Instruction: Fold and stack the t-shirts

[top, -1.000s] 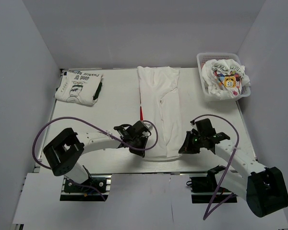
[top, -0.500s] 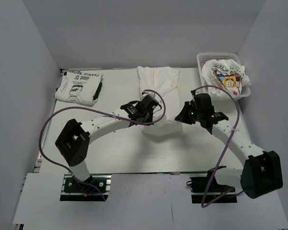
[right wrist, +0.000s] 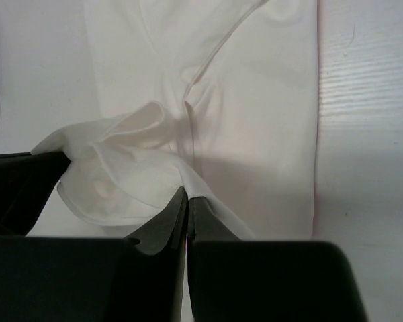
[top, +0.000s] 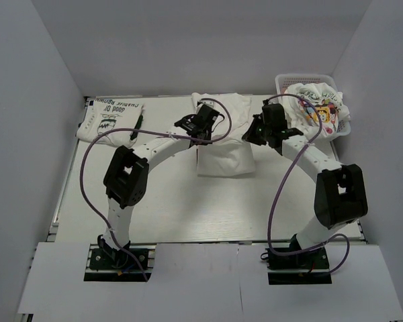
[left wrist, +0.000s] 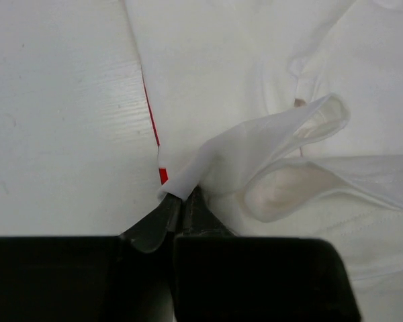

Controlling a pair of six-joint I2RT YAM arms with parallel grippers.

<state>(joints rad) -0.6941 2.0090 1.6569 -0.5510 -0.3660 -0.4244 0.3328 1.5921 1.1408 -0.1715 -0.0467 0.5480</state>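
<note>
A white t-shirt (top: 225, 157) with a red edge showing lies at the table's middle back, its near half doubled over its far half. My left gripper (top: 205, 131) is shut on its left hem corner (left wrist: 181, 180). My right gripper (top: 253, 131) is shut on its right hem corner (right wrist: 200, 180). Both hold the hem above the shirt's far part. A folded t-shirt with green-black lettering (top: 111, 122) lies at the back left. A crumpled t-shirt with a yellow cartoon print (top: 317, 109) fills the basket.
A white mesh basket (top: 290, 80) stands at the back right corner. Grey walls close in the table on the left, back and right. Purple cables loop from both arms over the table.
Both grippers have carried the shirt's near hem from the front of the table toward the back, doubling the long strip over itself. The arms are now stretched far out.
</note>
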